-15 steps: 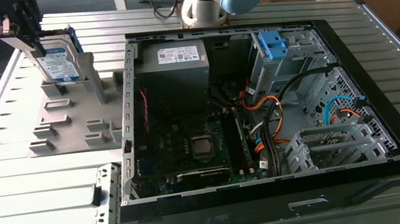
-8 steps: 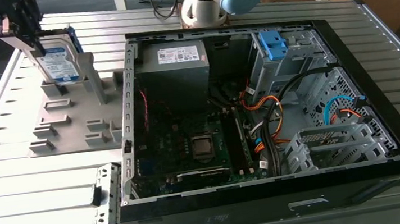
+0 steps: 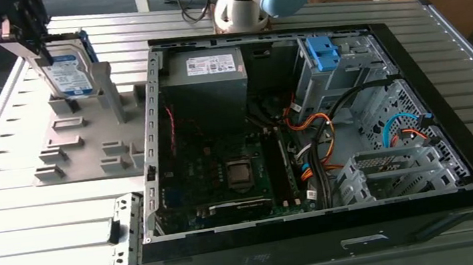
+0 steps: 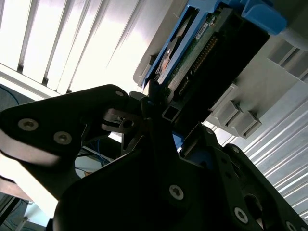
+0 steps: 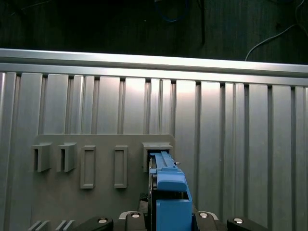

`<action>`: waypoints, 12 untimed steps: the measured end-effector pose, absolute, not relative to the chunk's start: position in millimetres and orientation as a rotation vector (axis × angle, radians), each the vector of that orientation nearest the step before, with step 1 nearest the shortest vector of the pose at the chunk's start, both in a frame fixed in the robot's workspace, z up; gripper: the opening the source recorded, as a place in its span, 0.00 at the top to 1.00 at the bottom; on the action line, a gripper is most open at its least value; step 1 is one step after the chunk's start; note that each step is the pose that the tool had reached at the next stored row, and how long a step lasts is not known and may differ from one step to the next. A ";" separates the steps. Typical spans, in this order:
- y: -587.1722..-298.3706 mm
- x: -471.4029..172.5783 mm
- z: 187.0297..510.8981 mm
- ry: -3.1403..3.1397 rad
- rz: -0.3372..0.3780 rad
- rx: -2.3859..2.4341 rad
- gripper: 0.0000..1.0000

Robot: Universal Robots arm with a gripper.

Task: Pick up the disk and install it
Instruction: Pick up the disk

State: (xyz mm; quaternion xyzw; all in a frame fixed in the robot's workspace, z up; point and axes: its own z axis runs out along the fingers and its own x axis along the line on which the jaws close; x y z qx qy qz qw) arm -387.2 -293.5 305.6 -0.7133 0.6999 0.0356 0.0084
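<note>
The disk (image 3: 68, 66) is a silver drive with a white-and-blue label in a blue carrier frame. It stands on edge in a slot of the grey holder plate (image 3: 78, 147) at the exterior view's far left. My gripper (image 3: 23, 38) is at the disk's upper edge with a finger on each side, shut on it. In the second wrist view the gripper (image 4: 168, 118) clamps the disk (image 4: 202, 53) at its connector end. In the first wrist view the blue carrier of the disk (image 5: 166, 185) rises between the jaws, over the holder plate (image 5: 101, 168).
An open black computer case (image 3: 261, 263) lies to the exterior view's right of the holder. Inside are a grey power supply box (image 3: 206, 76), a motherboard (image 3: 223, 174), cables, and a drive bay with a bare blue bracket (image 3: 321, 52). The arm's base (image 3: 248, 1) stands behind the case.
</note>
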 end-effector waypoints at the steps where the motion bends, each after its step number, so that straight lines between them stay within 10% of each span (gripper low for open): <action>1: -293.5 -387.2 305.8 2.187 0.111 -2.229 0.64; 12: -293.5 -387.2 308.6 2.187 0.111 -2.229 0.64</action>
